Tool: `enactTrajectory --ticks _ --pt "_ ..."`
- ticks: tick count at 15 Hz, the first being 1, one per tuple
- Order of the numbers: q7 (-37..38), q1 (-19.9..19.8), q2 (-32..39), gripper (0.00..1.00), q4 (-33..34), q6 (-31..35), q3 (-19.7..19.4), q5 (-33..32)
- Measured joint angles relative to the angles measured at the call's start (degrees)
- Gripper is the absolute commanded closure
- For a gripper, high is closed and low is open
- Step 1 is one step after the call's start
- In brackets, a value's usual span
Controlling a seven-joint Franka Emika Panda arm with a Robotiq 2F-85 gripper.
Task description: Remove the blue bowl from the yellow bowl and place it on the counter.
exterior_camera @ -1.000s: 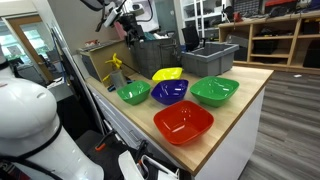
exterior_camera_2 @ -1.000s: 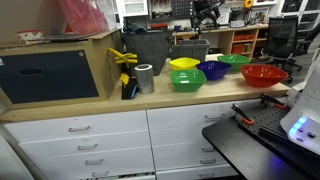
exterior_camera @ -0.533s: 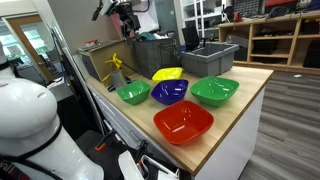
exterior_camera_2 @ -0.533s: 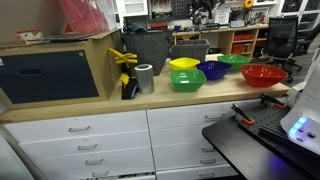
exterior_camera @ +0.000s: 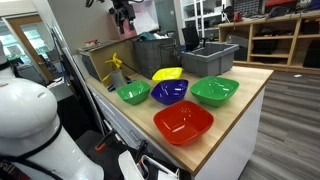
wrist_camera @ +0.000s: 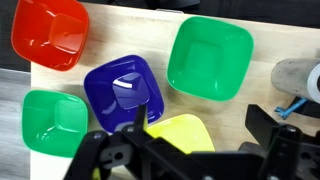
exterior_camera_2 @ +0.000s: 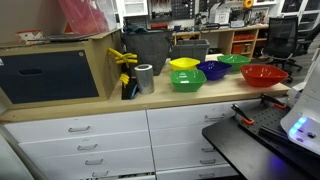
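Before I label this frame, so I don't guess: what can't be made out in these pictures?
The yellow bowl: wrist view, its lower part hidden behind the dark claw.
The blue bowl against the yellow bowl: touching or apart, unclear; the claw covers where they meet in the wrist view, too small in both exterior views.
The grey cylinder: wrist view, cut off by the right edge.

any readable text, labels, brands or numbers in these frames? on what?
None readable.
The blue bowl, yellow bowl, red bowl, large green bowl and small green bowl show no markings.
Anything on the background shelves is too small and blurred to read.
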Motion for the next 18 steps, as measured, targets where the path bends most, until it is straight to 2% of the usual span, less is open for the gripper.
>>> enactTrajectory --ticks 9,18 --pt "-1.3 1.4 -0.1 0.0 7.8 -3.4 1.4 -0.1" --pt "-1.2 1.9 -2.6 0.0 9.2 -3.9 1.4 -1.0"
